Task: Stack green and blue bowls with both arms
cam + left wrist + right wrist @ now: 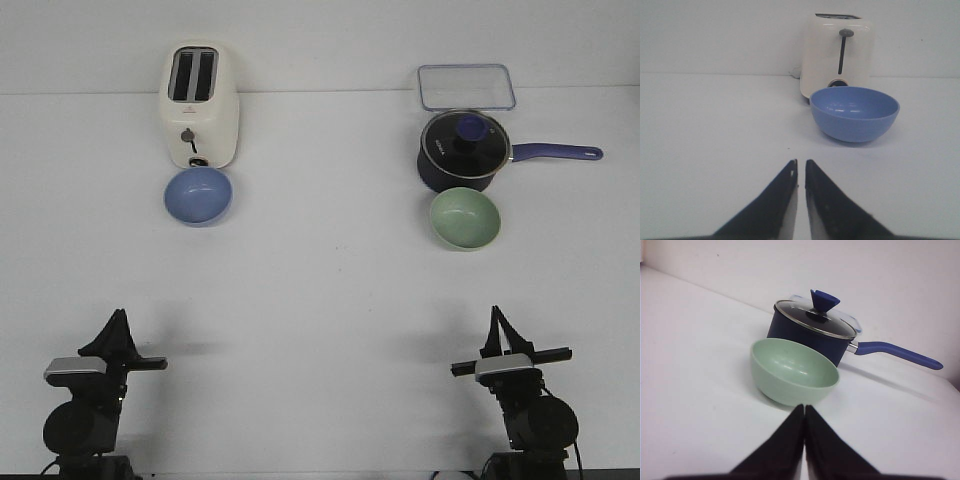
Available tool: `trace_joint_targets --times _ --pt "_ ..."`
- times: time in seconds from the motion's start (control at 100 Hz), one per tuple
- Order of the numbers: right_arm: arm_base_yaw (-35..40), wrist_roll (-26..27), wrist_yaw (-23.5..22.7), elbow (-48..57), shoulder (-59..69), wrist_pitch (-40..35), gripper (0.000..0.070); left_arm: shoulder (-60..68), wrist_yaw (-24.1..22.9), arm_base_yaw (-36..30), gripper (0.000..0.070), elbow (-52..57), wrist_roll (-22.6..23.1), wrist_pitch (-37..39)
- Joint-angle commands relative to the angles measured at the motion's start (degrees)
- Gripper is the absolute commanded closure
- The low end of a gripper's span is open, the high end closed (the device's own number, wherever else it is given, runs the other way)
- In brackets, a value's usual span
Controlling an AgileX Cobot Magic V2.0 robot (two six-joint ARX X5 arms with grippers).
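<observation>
The blue bowl [198, 195] stands upright on the white table at the back left, just in front of the toaster; it also shows in the left wrist view [854, 113]. The green bowl [465, 218] stands at the back right, just in front of the saucepan; it also shows in the right wrist view [793, 371]. My left gripper [117, 322] is shut and empty near the front left, far from the blue bowl; its tips [801, 163] nearly touch. My right gripper [496, 318] is shut and empty near the front right, well short of the green bowl; it shows in its wrist view [804, 407].
A cream toaster [199, 105] stands behind the blue bowl. A dark navy saucepan with glass lid [465, 150] stands behind the green bowl, its handle pointing right. A clear rectangular lid [466, 86] lies behind the pan.
</observation>
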Motion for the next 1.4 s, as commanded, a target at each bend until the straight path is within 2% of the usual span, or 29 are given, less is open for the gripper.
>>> trace_joint_targets --times 0.0,0.82,0.92,1.07,1.2,1.26,1.32,1.39 --pt "0.1 -0.4 0.0 -0.1 0.0 0.7 0.0700 -0.1 0.1 0.1 0.0685 -1.2 0.7 0.6" --pt "0.1 -0.4 0.0 -0.1 0.0 0.7 0.0700 -0.1 0.1 0.1 0.0685 -1.2 0.7 0.6" --pt "0.1 2.1 -0.3 -0.1 0.0 1.1 0.0700 -0.1 0.1 0.1 0.0685 -1.2 0.7 0.6" --pt "0.1 11.1 -0.2 -0.1 0.0 1.4 0.0700 -0.1 0.1 0.1 0.0686 -1.2 0.7 0.6" --pt "0.1 27.4 2.2 -0.1 0.0 1.5 0.0700 -0.1 0.1 0.1 0.0685 -1.2 0.7 0.6" --pt "0.1 32.8 4.0 0.3 0.0 0.9 0.0700 -0.1 0.1 0.1 0.0685 -1.2 0.7 0.6" --pt "0.0 36.0 4.7 2.0 0.0 -1.8 0.0700 -0.1 0.1 0.1 0.0685 -1.2 0.7 0.6" --pt "0.0 36.9 5.0 4.7 1.1 -4.8 0.0700 -0.1 0.1 0.1 0.0685 -1.2 0.7 0.6"
